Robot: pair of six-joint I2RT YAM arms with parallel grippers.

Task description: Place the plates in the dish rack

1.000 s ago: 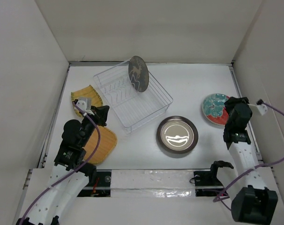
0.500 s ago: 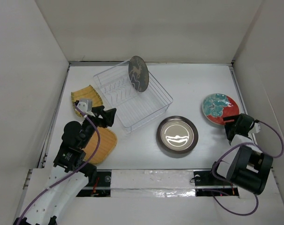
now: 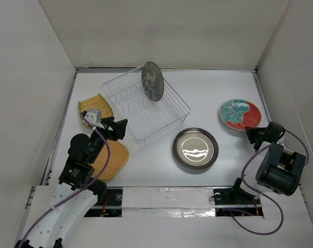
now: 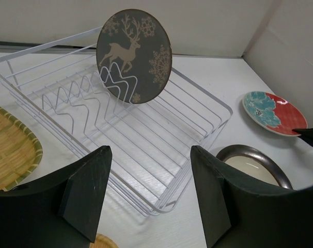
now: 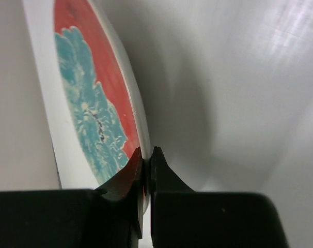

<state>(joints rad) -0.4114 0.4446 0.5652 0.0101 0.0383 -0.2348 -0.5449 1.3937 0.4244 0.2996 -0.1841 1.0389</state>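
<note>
The tabletop (image 3: 213, 93) carries everything. The clear wire dish rack (image 3: 146, 111) sits at an angle towards its far left, within reach of the left arm. Only one of the five plates is loaded: the dark deer plate (image 4: 134, 56) stands on edge between the rack's divider prongs, which keep it upright.

The round ribbed yellow plate (image 3: 111, 160) lies flat under the left arm, and the fan-shaped yellow plate (image 3: 94, 105) is just left of the rack. The silver plate (image 3: 196, 149) rests near the rack's near right corner.

The red plate with teal flowers (image 3: 240, 114) is at the far right. The right claw (image 5: 146, 160) is clenched on its near rim, probably to lift it edge-first. The left claw (image 4: 149, 170) is released, with its jaws wide apart, aimed at the rack and grasping nothing.
</note>
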